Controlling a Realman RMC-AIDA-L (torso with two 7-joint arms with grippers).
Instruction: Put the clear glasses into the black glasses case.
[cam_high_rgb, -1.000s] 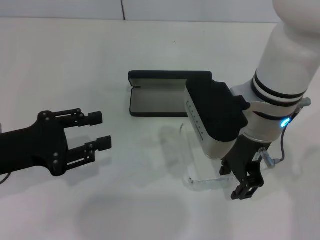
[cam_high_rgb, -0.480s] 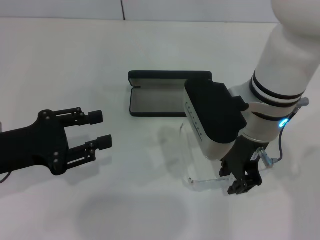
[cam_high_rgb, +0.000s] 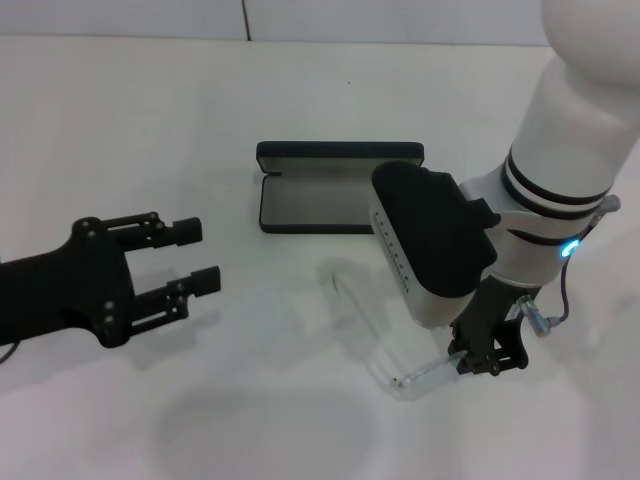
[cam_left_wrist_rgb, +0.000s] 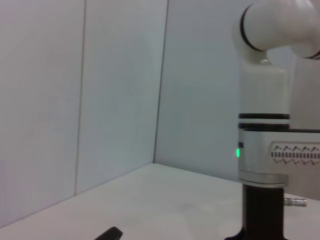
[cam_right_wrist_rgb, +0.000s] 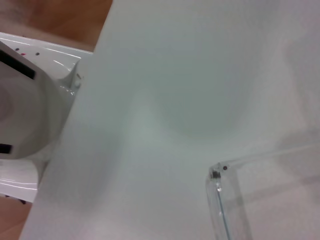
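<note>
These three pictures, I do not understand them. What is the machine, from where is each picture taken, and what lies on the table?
It is a robot with two arms. The head picture looks down from the robot's head onto the white table. There the black left claw hovers open, holding nothing. The right claw is shut on the clear glasses, near the table. Behind them lies the black glasses case, open and with nothing inside. The other two pictures come from cameras on the wrists: the left one shows the right arm and a wall; the right one shows the table and a corner of the glasses.
</note>
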